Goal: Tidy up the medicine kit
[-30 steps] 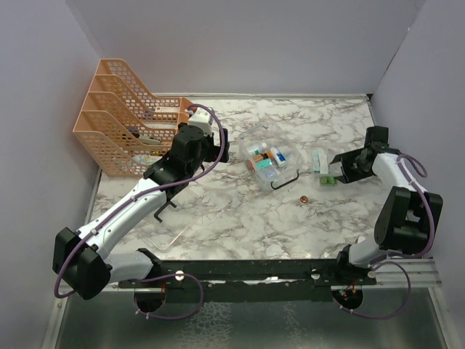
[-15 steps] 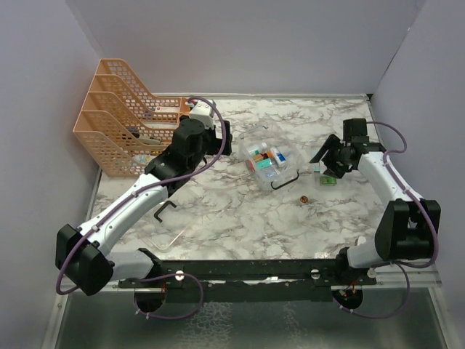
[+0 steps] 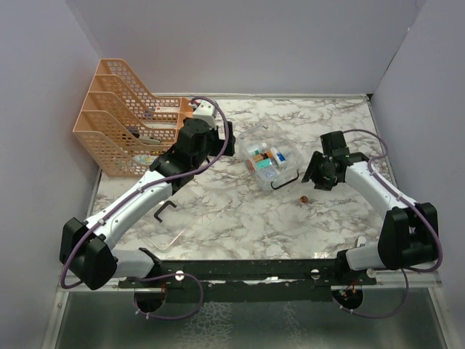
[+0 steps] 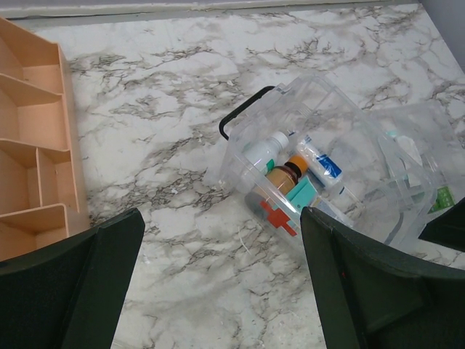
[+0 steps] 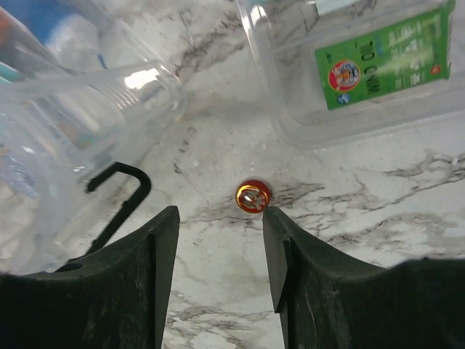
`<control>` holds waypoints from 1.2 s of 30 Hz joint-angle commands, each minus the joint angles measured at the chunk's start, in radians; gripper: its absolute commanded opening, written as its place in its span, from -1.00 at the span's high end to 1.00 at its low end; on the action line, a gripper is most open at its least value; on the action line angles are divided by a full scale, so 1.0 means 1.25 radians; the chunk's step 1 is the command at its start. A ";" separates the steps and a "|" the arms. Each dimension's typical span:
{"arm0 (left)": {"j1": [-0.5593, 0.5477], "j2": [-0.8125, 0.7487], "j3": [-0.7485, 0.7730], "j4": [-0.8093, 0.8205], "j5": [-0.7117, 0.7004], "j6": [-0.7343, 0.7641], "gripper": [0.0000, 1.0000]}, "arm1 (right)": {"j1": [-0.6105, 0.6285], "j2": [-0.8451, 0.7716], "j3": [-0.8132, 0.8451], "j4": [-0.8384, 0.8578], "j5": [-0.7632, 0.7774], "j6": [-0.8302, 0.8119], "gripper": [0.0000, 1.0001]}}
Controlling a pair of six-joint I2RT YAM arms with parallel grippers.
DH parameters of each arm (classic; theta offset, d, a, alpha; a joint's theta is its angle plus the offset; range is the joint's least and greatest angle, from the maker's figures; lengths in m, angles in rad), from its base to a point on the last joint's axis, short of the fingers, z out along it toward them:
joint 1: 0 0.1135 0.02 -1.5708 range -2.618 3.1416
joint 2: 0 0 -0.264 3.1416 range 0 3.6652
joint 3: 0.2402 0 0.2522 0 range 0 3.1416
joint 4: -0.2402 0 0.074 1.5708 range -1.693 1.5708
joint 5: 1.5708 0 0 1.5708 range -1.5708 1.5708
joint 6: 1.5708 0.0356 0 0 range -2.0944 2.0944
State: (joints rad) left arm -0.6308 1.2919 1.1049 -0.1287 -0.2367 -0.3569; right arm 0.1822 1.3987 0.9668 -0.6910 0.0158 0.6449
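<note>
hovering right gripper (image 5: 218,214) by red cap (image 5: 252,196), perhaps

**Tabletop** (image 3: 240,218): enclosed by walls at the left, far and right sides.

- **Far left:** file rack (image 3: 120,123), standing against the left wall.
- **Centre, right of the rack:** medicine kit (image 4: 320,94), holding bottles (image 4: 275,145) and small boxes (image 4: 301,195). Its handle (image 3: 285,181) lies at the near side.
- **Just right of the kit:** a second clear container (image 5: 276,73), with a labelled box (image 5: 378,62) inside.
- **Nearer than both, below the gap between them:** a small round piece (image 3: 304,198), touching neither.
- **Near left:** a loose U-shaped handle (image 3: 165,211). Nearer still is a flat clear piece (image 3: 168,238).
</note>
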 commanded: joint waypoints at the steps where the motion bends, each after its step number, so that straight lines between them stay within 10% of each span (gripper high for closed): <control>1: -0.005 0.003 0.027 0.017 0.021 -0.025 -0.85 | 0.015 0.008 -0.049 -0.002 0.028 0.008 0.01; 36: -0.006 -0.001 0.023 0.015 0.024 -0.022 -0.84 | 0.061 0.178 -0.043 -0.013 0.121 0.088 0.34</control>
State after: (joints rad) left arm -0.6308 1.3048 1.1206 -0.1261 -0.2134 -0.3935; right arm 0.2501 1.5867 0.8951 -0.6884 0.0933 0.7223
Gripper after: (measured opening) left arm 0.922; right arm 0.341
